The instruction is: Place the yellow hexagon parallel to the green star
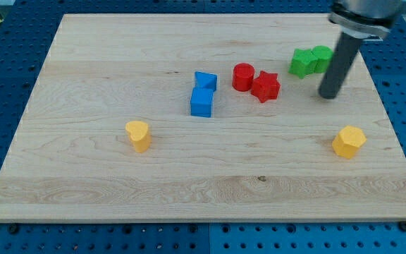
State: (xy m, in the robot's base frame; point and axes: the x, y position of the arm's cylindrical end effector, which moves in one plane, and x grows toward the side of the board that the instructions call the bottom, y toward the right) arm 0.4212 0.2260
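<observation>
Eight blocks: on wooden board (83, 204).
Yellow hexagon (348, 141): view's lower right, untouched, well apart from green pair.
Green star (302, 62): upper right, touching second green block (322, 57).
My tip (328, 95): between them; no claw fitted.
Progress: alignment not yet done.

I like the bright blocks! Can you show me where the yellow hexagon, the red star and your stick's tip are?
yellow hexagon (349, 141), camera view, on its top face.
red star (266, 86), camera view, on its top face.
my tip (328, 95), camera view, on the rod's very end.
</observation>
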